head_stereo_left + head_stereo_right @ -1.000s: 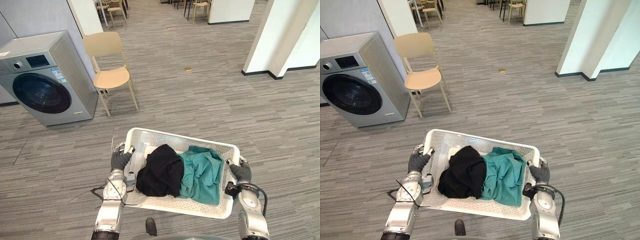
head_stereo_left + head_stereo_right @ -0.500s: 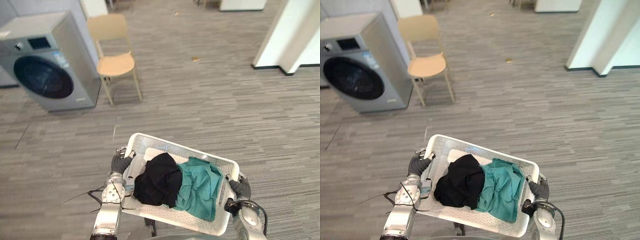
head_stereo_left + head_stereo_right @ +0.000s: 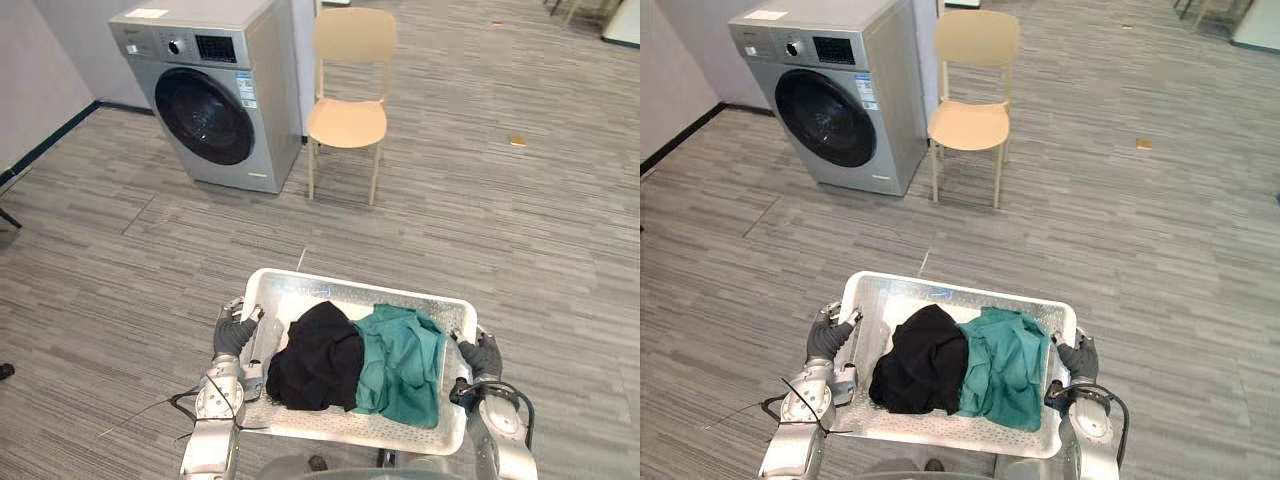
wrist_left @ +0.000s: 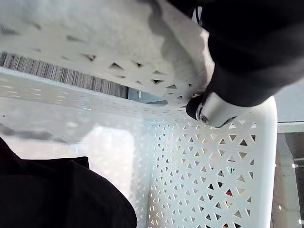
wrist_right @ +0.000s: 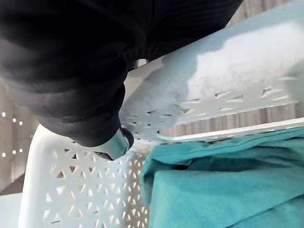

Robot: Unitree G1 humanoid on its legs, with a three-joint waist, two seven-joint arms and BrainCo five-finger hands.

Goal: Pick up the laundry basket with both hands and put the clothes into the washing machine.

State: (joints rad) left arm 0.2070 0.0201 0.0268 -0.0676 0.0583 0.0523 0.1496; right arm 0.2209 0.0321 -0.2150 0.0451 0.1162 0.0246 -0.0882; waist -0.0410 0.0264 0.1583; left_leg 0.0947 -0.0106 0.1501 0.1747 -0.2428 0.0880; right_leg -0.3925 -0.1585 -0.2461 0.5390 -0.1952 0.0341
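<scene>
We carry the laundry basket by its two short sides, left hand and right hand each curled over the rim, so it hangs level with the black garment and teal garment inside. The washing machine, door closed, waits ahead beside a chair on grey plank floor

The head camera swung round toward the robot's left over the last second, so the whole scene shifted rather than the things in it. The silver-grey front-loading washing machine, which had sat at the view's left edge, came to stand ahead, upper left of centre. The pale wooden chair just beside it came to the top centre. The white perforated plastic laundry basket, skewed across the view half a second before, lay nearly square along the bottom.
</scene>
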